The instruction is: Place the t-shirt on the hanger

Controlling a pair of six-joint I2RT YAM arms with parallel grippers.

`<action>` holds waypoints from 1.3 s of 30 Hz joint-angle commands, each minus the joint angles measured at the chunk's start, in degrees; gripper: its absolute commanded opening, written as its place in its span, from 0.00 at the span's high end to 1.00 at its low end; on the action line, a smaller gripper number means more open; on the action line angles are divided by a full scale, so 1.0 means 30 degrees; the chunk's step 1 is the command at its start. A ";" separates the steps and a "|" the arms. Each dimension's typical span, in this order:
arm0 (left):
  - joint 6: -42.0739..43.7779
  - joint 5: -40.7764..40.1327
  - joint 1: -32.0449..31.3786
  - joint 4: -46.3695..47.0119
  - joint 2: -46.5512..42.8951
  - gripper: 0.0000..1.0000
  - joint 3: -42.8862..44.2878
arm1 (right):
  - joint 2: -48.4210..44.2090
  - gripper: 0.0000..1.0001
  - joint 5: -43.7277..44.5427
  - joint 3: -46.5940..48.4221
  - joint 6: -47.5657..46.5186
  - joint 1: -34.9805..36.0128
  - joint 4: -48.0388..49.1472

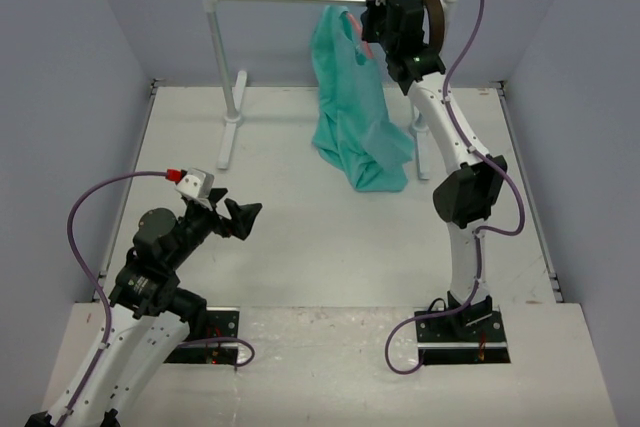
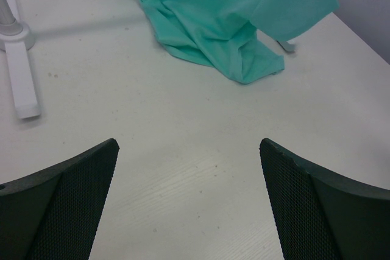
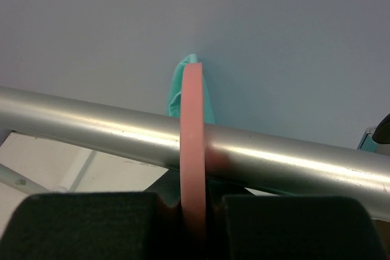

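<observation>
Right gripper [image 3: 194,214] pinches the hanger [image 3: 193,132] hook, edge-on across the rail [image 3: 85,117], upper right of the top view. I'd seat the hook fully before releasing. T-shirt [image 1: 352,97] hangs lengthwise downward from the hanger, hem bunched on the table [image 1: 300,247]. Left gripper [image 2: 189,202] spread, lower left.

I get bright, even overhead light, soft shadows on the bench [image 1: 300,257], glare along the rail [image 3: 91,120], and the right pincer [image 3: 194,217] blurred close-up.
</observation>
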 commanded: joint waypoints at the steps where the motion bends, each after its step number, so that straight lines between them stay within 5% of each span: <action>1: -0.0132 0.0086 -0.0095 0.0301 -0.0162 0.00 -0.0036 | 0.0096 1.00 0.0162 0.0455 0.0010 -0.0201 0.1579; 6: -0.0132 0.0095 -0.0109 0.0306 -0.0167 0.00 -0.0045 | -0.0687 0.76 -0.0181 -0.1326 0.0338 -0.0157 0.1805; 14: -0.0162 -0.0108 -0.0109 0.0272 -0.0133 0.00 -0.0020 | -0.2840 0.51 0.0165 -0.3785 0.1024 0.0606 0.2127; 18: -0.0387 -0.1008 -0.0109 0.0114 -0.0083 0.00 0.0029 | -0.4589 0.27 -0.0090 -0.5466 0.2535 0.0873 0.2033; 20: -0.0437 -0.1254 -0.0097 0.0072 0.0020 0.00 0.0038 | -0.5885 0.03 -0.0157 -0.6724 0.2926 0.0928 0.2131; 26: -0.0519 -0.1792 -0.0056 -0.0062 0.0630 0.00 0.0167 | -0.8298 0.01 -0.0100 -0.8403 0.3147 0.0928 0.1543; 33: -0.2283 -0.7761 0.1140 -0.1076 0.1451 0.00 0.0835 | -1.3015 0.01 0.0429 -1.1872 0.2588 0.0993 -0.0282; 39: -0.2240 -1.2148 0.2516 -0.2254 0.1457 0.00 0.1457 | -2.0858 0.01 0.2888 -2.0204 0.1860 0.1513 -0.2032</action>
